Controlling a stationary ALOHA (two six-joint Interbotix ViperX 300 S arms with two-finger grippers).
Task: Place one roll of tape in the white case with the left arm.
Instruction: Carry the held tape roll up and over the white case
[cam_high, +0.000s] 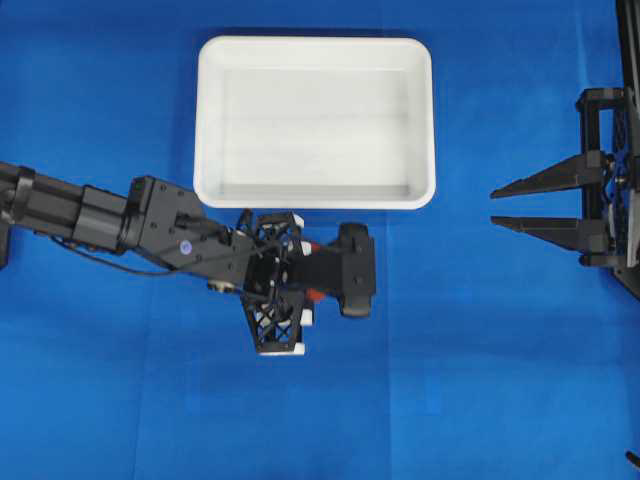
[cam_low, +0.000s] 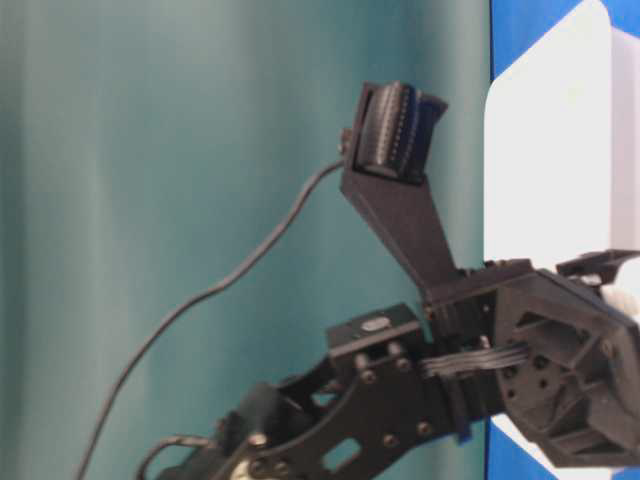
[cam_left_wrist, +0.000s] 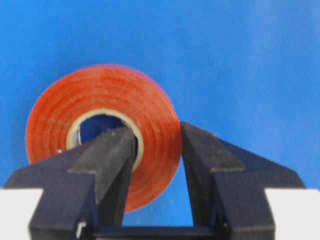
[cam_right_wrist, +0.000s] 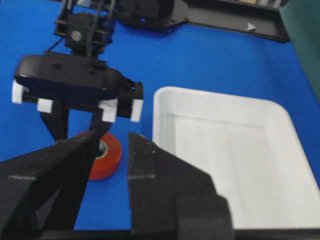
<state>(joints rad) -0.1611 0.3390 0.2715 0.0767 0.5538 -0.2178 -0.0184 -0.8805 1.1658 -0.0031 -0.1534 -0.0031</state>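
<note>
The roll of tape (cam_left_wrist: 150, 100) is an orange-red ring lying on the blue table just in front of the white case (cam_high: 315, 45). My left gripper (cam_left_wrist: 155, 132) points down over it, with one finger in the hole against the pale core and the other against the outer edge, shut on the ring's wall. In the overhead view only red slivers of the roll of tape (cam_high: 313, 245) show under the left gripper (cam_high: 310, 270). The right wrist view shows the roll of tape (cam_right_wrist: 107, 160) on the table beside the white case (cam_right_wrist: 220, 97). My right gripper (cam_high: 495, 207) is open and empty at the far right.
The white case holds nothing. The left arm (cam_high: 90, 215) reaches in from the left edge along the case's front rim. The table-level view shows the left wrist (cam_low: 560, 380) close up and part of the case (cam_low: 540, 150).
</note>
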